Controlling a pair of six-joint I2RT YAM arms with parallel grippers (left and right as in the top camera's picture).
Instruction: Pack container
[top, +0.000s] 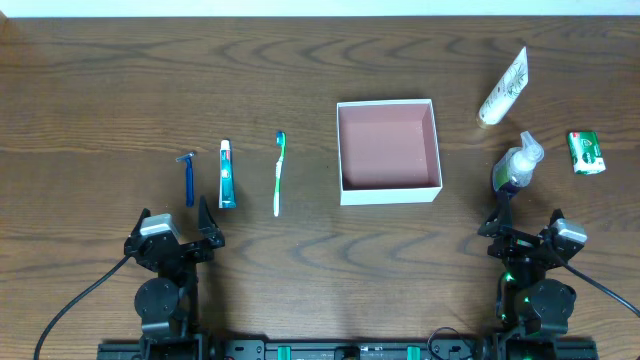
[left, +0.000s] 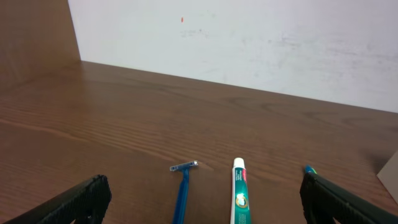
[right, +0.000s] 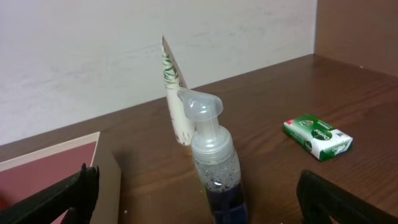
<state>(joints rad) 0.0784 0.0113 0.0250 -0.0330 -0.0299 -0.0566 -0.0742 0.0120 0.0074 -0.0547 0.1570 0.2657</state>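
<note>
The container (top: 388, 145) is sitting open-topped near the middle of the wooden table (top: 100, 80), its pink floor showing bare inside white walls.

To the left of the container, three toiletries are lying side by side, apart from one another, with their lengths parallel to its side walls. The green-and-white toothbrush (top: 279, 172) is lying nearest the container, the toothpaste tube (top: 227, 173) farther out, and the blue razor (top: 188, 178) farthest.

To the right of the container, a clear pump bottle (top: 517, 165) with dark liquid in its base is standing upright, close to the container's near right corner. A white tube (top: 504, 88) with green print is standing on its cap, tilted, off the container's far right corner. A small green box (top: 586, 152) is lying farthest from the container on that side.

The left gripper (top: 175, 222) is hovering on the near side of the container, well off to its left, just short of the razor and toothpaste, with its jaws spread wide and nothing between them. The right gripper (top: 526, 220) is hovering near-right of the container, just in front of the pump bottle, likewise spread wide and gripping nothing.
</note>
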